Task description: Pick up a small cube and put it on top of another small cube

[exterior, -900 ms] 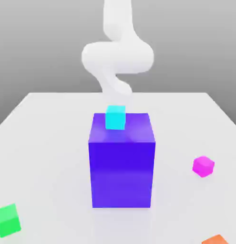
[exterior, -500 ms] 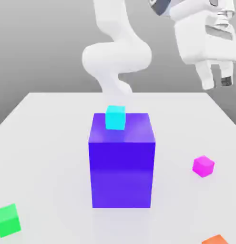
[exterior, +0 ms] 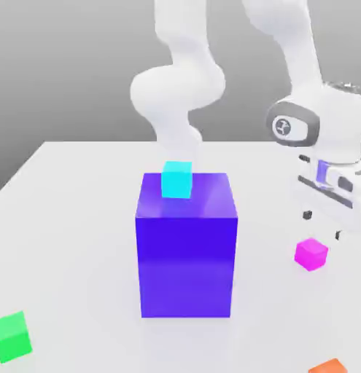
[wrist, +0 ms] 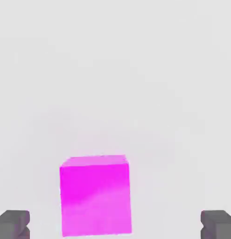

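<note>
The small magenta-pink cube (exterior: 311,253) lies on the white table at the exterior view's right. My gripper (exterior: 323,225) hangs just above and slightly behind it, open, with nothing between its fingers. In the hand view the cube (wrist: 95,196) sits between the two dark fingertips (wrist: 12,223), which stand wide apart on either side, not touching it. A small cyan cube (exterior: 176,179) rests on top of the big blue-violet block (exterior: 187,244) at the table's middle.
A small green cube (exterior: 11,336) lies at the front of the exterior view's left. An orange object (exterior: 330,366) peeks in at the front right corner. The white arm (exterior: 179,87) rises behind the big block.
The gripper has come down from high above the table's right side to just over the magenta-pink cube. The cubes have not moved.
</note>
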Tool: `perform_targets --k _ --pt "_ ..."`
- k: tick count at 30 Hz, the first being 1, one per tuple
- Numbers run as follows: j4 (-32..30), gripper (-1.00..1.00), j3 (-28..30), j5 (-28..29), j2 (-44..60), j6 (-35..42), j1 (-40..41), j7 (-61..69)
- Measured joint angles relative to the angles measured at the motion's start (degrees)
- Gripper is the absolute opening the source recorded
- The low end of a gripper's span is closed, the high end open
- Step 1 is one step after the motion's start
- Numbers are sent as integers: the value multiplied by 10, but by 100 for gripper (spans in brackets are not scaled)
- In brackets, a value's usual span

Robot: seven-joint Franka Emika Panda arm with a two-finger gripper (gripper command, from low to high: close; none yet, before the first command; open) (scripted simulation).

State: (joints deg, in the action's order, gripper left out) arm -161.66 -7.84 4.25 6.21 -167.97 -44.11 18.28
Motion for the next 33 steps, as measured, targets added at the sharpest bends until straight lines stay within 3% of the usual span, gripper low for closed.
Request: perform_targets --k 4,5,14,21,30,33 --pt "14 0 48 32 83 -66 -39 -22" --pt "18 -100 57 35 99 -80 -47 -25" --pt "12 -100 45 28 70 -55 -37 -18" --pt "-3 -100 23 -52 -45 44 -37 30" --pt "62 -100 47 -169 -50 121 -4 61" --pt "97 -100 80 -208 -37 150 66 81"
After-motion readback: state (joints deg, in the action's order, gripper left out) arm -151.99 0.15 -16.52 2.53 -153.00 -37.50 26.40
